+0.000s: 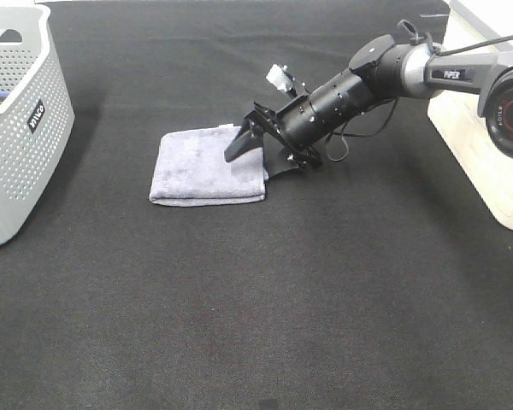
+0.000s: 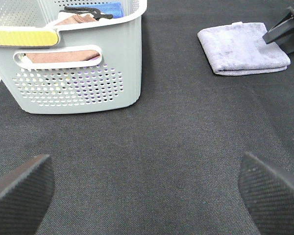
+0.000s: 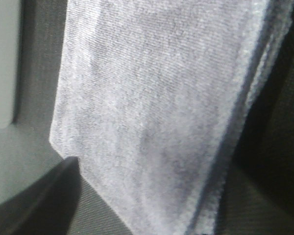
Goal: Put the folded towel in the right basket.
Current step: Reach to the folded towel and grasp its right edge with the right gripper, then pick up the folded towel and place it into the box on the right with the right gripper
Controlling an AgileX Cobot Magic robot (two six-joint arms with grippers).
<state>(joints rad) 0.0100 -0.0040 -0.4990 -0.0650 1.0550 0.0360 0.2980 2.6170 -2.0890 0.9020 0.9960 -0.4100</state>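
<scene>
The folded towel (image 1: 201, 166) is grey-lavender and lies flat on the black table cover, left of centre. It also shows in the left wrist view (image 2: 242, 46) and fills the right wrist view (image 3: 161, 112). My right gripper (image 1: 261, 158) reaches across from the right and is open. Its jaws straddle the towel's right edge, one finger (image 1: 239, 147) lying over the top. The right basket (image 1: 470, 145) is cream-white at the right edge. My left gripper (image 2: 147, 196) is open and empty, well short of the towel, and does not show in the exterior high view.
A grey perforated basket (image 1: 17, 128) stands at the left edge. In the left wrist view this basket (image 2: 88, 83) holds brown and blue cloths. Bare black cover lies in front of the towel.
</scene>
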